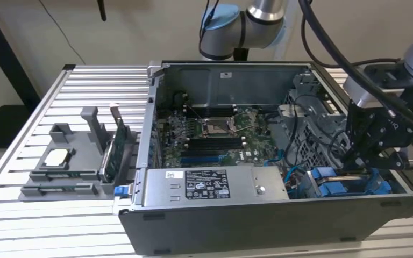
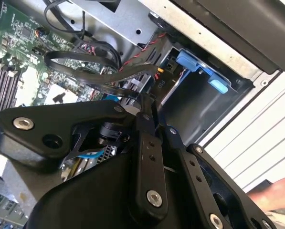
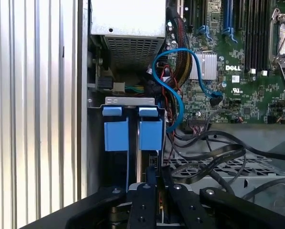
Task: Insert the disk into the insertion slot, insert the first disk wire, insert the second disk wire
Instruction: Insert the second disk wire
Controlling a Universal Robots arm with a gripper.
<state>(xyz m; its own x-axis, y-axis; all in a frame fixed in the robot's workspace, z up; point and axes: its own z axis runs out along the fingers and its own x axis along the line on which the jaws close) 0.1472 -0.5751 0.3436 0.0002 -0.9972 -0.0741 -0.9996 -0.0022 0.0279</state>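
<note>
The disk appeared seated, its blue carrier inside the slot. The gripper hung just over it, beside loose wires; it was gripping something. Probably the wiring stage, demanding square alignment.

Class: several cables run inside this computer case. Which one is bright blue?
The thin looping cable between the power-supply box and the motherboard; the other cables nearby are black or multicoloured.
</note>
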